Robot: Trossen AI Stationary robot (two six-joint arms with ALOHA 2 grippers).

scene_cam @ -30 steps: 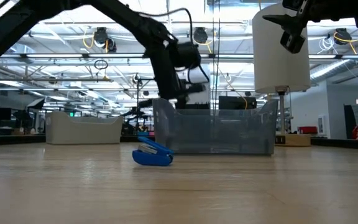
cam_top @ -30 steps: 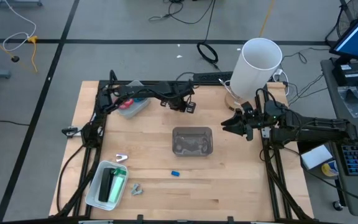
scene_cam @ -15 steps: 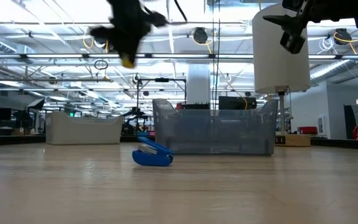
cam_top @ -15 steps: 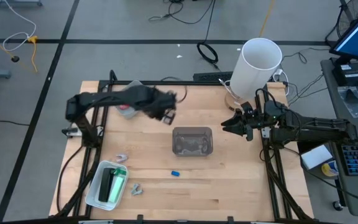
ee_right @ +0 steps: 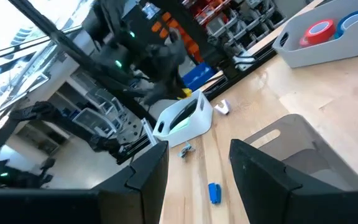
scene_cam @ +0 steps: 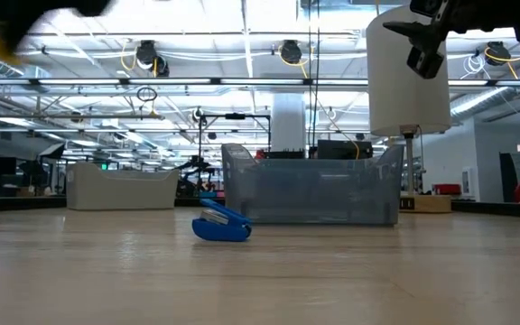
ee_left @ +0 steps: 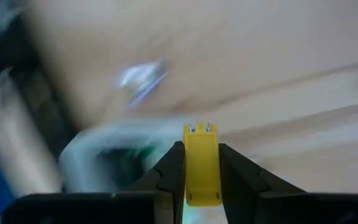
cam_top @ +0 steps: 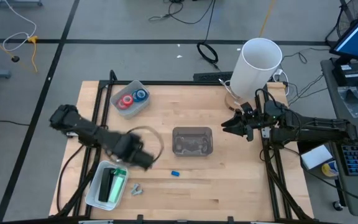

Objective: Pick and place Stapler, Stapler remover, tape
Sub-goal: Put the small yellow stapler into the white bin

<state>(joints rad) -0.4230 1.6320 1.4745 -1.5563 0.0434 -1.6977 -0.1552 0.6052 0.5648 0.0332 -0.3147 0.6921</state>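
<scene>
My left gripper [cam_top: 144, 160] hangs over the near-left of the table, at the far end of a white tray [cam_top: 97, 191], shut on a small yellow object [ee_left: 201, 163]. The tray holds a black stapler [cam_top: 112, 183] and, beside it, something green. Red tape [cam_top: 127, 101] and blue tape [cam_top: 141, 94] lie in a grey bin [cam_top: 143, 106] at the far left. A blue stapler remover [cam_top: 175, 173] rests on the wood near a clear bin [cam_top: 192, 140]. My right gripper [cam_top: 232, 126] waits open, right of that clear bin. My left gripper pinches the small yellow object [ee_left: 201, 180] between its two fingers [ee_left: 169, 174]. The object's end with two metal studs [ee_left: 199, 129] sticks out past the fingertips. It is lifted clear of the table, above the blurred tray [ee_left: 98, 158].
A tall white cylinder [cam_top: 257, 65] stands at the far right, behind my right arm. A small grey metal piece [cam_top: 135, 188] lies beside the tray. Bare wood stretches along the near edge right of the blue remover [scene_cam: 221, 223].
My left arm has swung fast from the far middle of the table, past the tape bin, toward the near-left, and now hangs over the white tray, carrying the yellow object. The tape bin, hidden under the arm before, now shows. My right arm kept still.
</scene>
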